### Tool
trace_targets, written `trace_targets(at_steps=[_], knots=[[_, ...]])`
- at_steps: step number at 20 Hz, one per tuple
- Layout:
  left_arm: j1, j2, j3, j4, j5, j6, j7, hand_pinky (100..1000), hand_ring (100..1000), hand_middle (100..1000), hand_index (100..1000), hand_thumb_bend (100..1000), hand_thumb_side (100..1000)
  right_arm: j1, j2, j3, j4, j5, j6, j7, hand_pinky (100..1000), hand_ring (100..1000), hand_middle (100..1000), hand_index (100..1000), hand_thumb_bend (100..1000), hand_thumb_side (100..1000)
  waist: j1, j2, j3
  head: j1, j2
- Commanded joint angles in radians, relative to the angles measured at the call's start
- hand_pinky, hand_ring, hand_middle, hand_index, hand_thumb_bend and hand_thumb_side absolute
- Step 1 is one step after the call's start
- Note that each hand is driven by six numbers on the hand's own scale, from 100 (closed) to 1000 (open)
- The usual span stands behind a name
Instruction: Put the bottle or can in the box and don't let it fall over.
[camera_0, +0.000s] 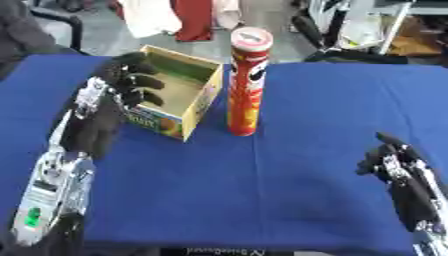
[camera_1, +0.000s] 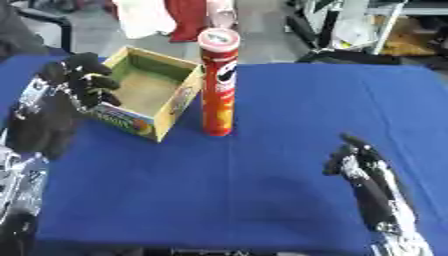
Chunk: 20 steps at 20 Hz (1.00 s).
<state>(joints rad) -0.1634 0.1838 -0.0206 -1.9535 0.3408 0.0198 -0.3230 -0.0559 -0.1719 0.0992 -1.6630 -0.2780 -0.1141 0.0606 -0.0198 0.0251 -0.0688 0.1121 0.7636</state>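
Observation:
A tall red crisps can (camera_0: 246, 82) stands upright on the blue table (camera_0: 289, 180), just right of an open cardboard box (camera_0: 179, 90). The box is yellow outside with green inner walls and a bare brown floor and holds nothing. My left hand (camera_0: 129, 82) rests against the box's left wall, fingers curled over its rim. My right hand (camera_0: 395, 162) hovers low at the right, fingers relaxed and holding nothing, well away from the can.
Beyond the table's far edge hang white and red cloths (camera_0: 175, 17) and stand chairs and metal frames (camera_0: 350, 30). Bare blue cloth stretches in front of the can and box.

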Motion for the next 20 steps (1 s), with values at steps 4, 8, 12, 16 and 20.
trace_targets(at_steps=[4, 8, 12, 16, 20], knots=[[-0.014, 0.005, 0.005, -0.013, 0.006, -0.006, -0.004, 596, 670, 669, 804, 100, 683, -0.01, -0.017, -0.007, -0.016, 0.0, -0.006, 0.003, 526, 540, 531, 812, 100, 392, 0.002, -0.009, -0.003, -0.001, -0.003], [-0.015, 0.005, 0.007, -0.013, 0.007, -0.01, -0.006, 597, 670, 670, 804, 100, 674, -0.011, -0.017, -0.01, -0.018, 0.004, -0.009, 0.006, 526, 542, 534, 813, 100, 393, 0.002, -0.009, -0.001, 0.001, -0.003], [-0.015, 0.007, 0.009, -0.013, 0.006, -0.012, -0.007, 598, 670, 671, 804, 100, 664, -0.042, -0.041, -0.025, -0.021, 0.019, -0.014, 0.001, 526, 543, 538, 821, 100, 398, 0.0, -0.011, 0.003, -0.002, -0.002], [-0.014, 0.011, 0.011, -0.014, 0.008, -0.019, -0.013, 600, 672, 673, 805, 100, 638, -0.183, -0.146, -0.043, -0.043, 0.063, -0.018, -0.007, 538, 554, 558, 839, 100, 425, -0.005, -0.021, 0.013, -0.017, -0.001], [-0.013, 0.015, 0.009, -0.015, 0.014, -0.028, -0.029, 601, 673, 675, 806, 100, 620, -0.386, -0.293, -0.022, -0.009, 0.127, -0.004, 0.042, 565, 596, 611, 882, 122, 454, -0.008, -0.028, 0.027, -0.032, -0.009]])
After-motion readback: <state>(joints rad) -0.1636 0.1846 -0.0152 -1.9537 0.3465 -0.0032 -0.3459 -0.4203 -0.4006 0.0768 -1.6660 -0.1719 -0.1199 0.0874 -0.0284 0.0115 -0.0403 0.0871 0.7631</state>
